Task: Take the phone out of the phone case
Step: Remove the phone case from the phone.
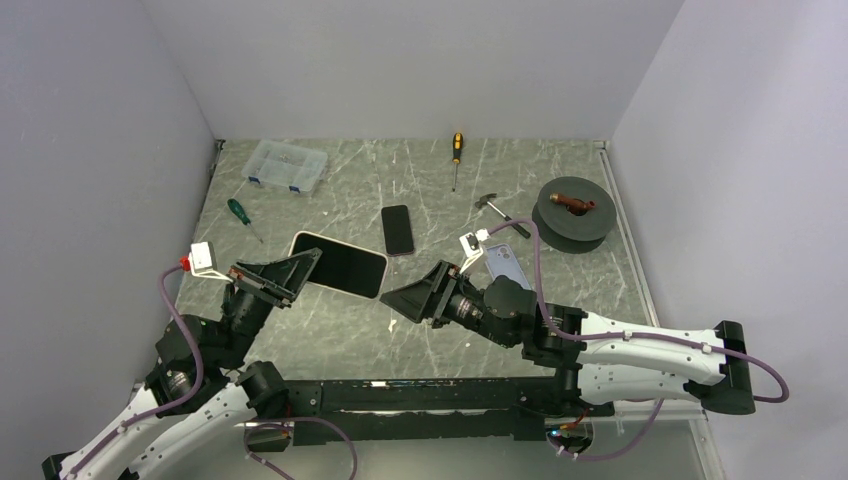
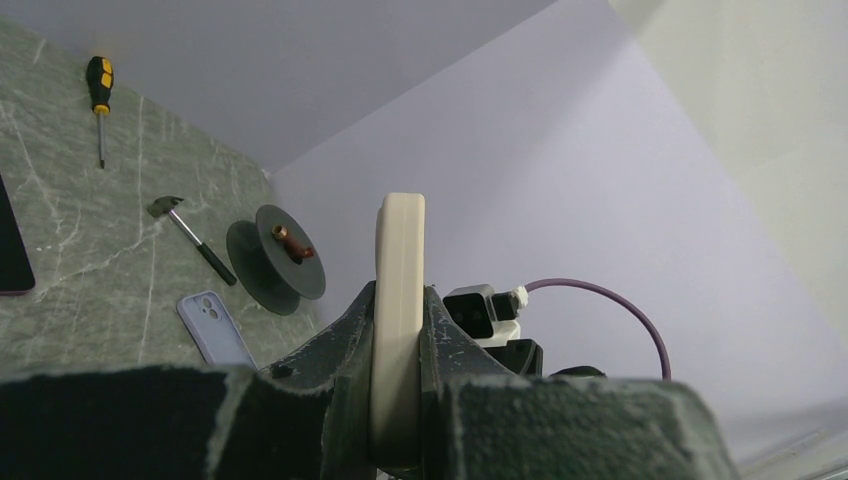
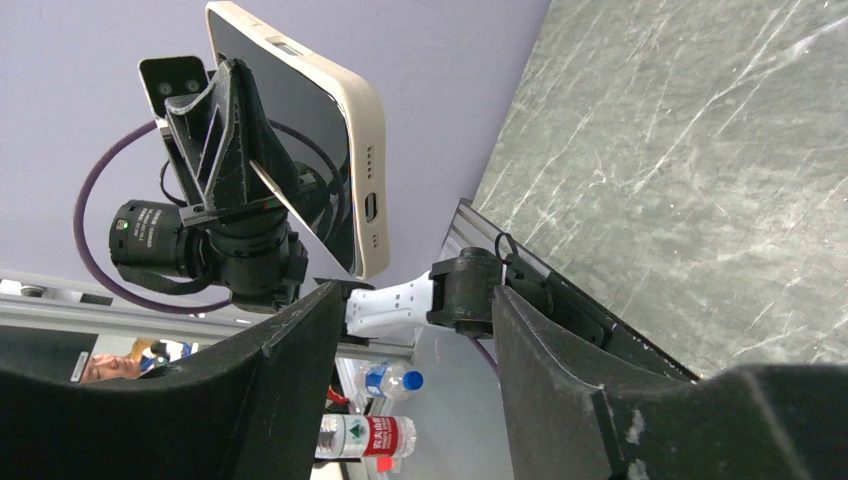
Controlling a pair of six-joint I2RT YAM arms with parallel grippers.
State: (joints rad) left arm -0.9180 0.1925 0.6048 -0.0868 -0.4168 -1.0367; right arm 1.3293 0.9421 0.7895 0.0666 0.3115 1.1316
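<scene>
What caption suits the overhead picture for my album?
Left gripper grips a cream-cased black phone above the marbled table; the open right gripper faces it.

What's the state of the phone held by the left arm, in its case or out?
In its case: the cream case wraps around the edges of the phone, and the left gripper is shut on it.

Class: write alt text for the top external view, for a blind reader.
The left claw holds a cream-cased phone above the grey-green table; the open right claw is close to its free end. Behind lie a second phone, a hammer and a spool.
</scene>
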